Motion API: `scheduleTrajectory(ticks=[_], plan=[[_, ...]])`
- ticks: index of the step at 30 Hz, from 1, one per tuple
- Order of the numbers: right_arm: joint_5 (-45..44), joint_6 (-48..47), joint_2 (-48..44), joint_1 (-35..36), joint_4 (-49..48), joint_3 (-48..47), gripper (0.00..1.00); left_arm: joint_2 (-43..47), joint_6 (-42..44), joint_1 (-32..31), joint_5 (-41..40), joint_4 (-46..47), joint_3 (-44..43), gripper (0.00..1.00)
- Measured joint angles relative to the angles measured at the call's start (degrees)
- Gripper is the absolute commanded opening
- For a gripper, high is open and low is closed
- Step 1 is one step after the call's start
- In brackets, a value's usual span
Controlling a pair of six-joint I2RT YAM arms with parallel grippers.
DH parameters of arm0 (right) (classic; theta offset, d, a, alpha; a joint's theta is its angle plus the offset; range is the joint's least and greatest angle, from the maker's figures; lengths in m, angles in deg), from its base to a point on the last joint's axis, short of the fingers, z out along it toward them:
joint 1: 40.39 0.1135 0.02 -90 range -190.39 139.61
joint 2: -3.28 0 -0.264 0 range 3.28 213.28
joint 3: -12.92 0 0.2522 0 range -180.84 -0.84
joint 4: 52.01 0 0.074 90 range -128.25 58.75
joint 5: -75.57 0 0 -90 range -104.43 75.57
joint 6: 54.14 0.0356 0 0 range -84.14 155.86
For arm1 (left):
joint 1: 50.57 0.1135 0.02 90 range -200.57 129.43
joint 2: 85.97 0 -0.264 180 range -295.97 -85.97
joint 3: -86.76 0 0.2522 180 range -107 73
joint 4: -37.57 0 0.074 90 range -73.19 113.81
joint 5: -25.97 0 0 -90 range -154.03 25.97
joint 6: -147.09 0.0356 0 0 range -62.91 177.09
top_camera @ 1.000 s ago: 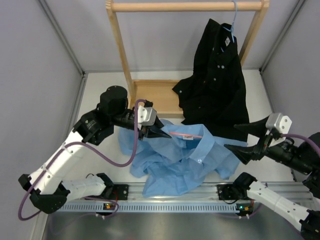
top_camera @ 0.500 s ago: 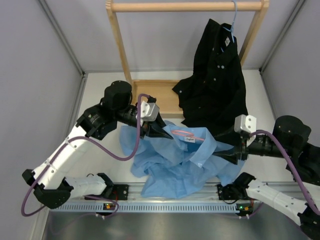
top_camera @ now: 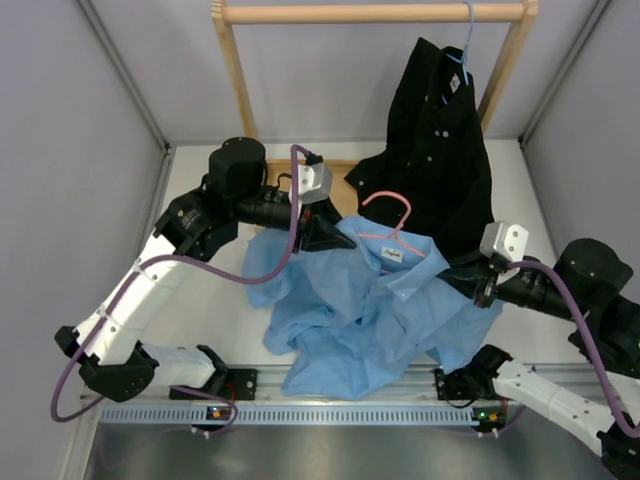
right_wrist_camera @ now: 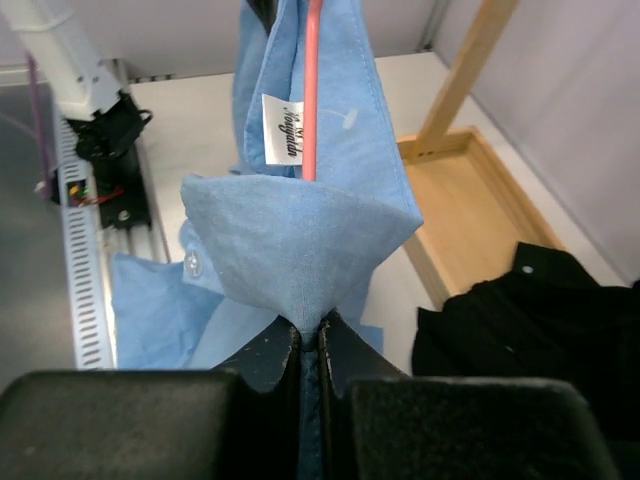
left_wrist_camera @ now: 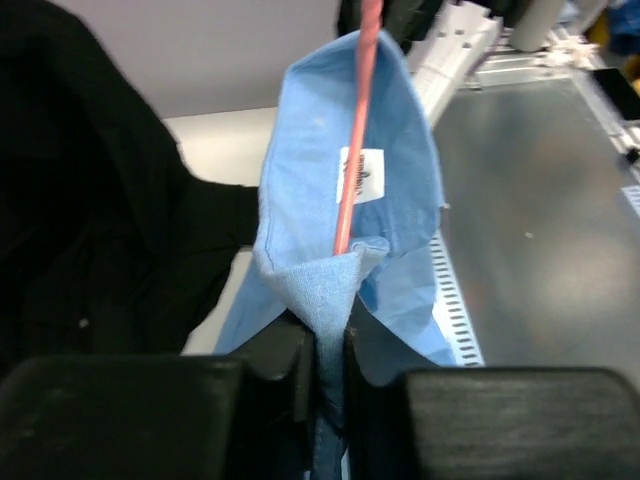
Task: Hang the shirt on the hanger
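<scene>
The light blue shirt (top_camera: 350, 320) lies crumpled mid-table with its collar lifted between both arms. My left gripper (top_camera: 338, 237) is shut on the left side of the collar; in the left wrist view its jaws (left_wrist_camera: 330, 335) pinch a fold of blue cloth. My right gripper (top_camera: 455, 281) is shut on the right side, squeezing a fold of cloth (right_wrist_camera: 310, 335). The pink hanger (top_camera: 405, 212) sits inside the collar with its hook sticking up; its wire (left_wrist_camera: 352, 150) (right_wrist_camera: 311, 90) runs past the white neck label (left_wrist_camera: 362, 175) (right_wrist_camera: 283, 128).
A wooden rack (top_camera: 370, 12) stands at the back, its flat base (top_camera: 300, 195) behind the left gripper. A black shirt (top_camera: 435, 150) hangs from it on a pale blue hanger (top_camera: 467, 40), draping close behind the pink hanger. A metal rail (top_camera: 330, 410) edges the front.
The right gripper moved in and shut on the right of the collar. The left gripper lifted backward with its side. The collar rose and the pink hanger's hook now stands up.
</scene>
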Motion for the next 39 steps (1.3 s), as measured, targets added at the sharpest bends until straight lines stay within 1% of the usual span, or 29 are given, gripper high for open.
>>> scheduleTrajectory(ticks=[1,2,3,4,8,10,12,16,18,20,25,31,35,37,39], plan=[[-1.6,0.7,-0.9,0.0,-1.5,0.8,0.0,-0.3,-0.8,0.0,-1.9,0.1,-0.8,0.55],[-2.6,1.0,-1.6,0.0,-1.9,1.2,0.0,-0.3,-1.4,0.2,-4.3,0.4,-1.3,0.65],[-3.8,1.6,-2.4,0.0,-2.4,1.6,0.0,-0.3,-2.7,0.8,-6.6,1.0,-1.6,0.8],[-5.1,2.2,-3.5,0.0,-2.6,1.8,0.0,0.0,-3.6,1.2,-9.1,1.9,-1.6,0.98],[-8.8,3.8,-4.7,0.0,-4.1,1.0,0.0,2.4,-7.6,2.1,-20.3,5.5,-1.5,0.98],[-10.8,4.3,-3.6,0.0,-4.6,0.0,0.0,4.4,-9.5,2.1,-28.6,6.8,-1.5,0.98],[-13.3,4.8,-1.9,0.0,-4.7,-1.7,0.0,7.0,-11.3,1.9,-39.8,8.3,-1.5,0.98],[-21.3,7.2,4.4,0.0,-5.6,-7.1,0.0,13.1,-14.2,2.1,-60.5,10.5,0.6,0.98],[-25.8,8.4,8.5,0.0,-5.9,-10.6,0.0,16.1,-15.1,2.1,-67.4,11.1,3.0,0.98],[-30.4,9.5,13.7,0.0,-6.3,-15.8,0.0,19.0,-16.0,2.1,-72.2,10.9,5.9,0.98],[-40.6,10.4,26.0,0.0,-6.9,-29.4,0.0,26.4,-17.9,2.1,-80.1,9.9,15.0,0.98],[-48.5,10.0,37.0,0.0,-7.5,-39.9,0.0,30.9,-18.1,2.1,-84.1,5.4,19.2,0.98],[-51.8,9.9,40.4,0.0,-7.5,-44.8,0.0,35.3,-17.7,2.1,-83.5,5.0,24.6,0.98],[-52.2,10.2,40.2,0.0,-7.5,-44.9,0.0,37.4,-17.6,2.1,-83.5,5.0,28.6,0.98],[-52.2,10.9,39.1,0.0,-8.5,-42.9,0.0,39.5,-17.5,2.1,-84.4,6.2,34.7,0.98]])
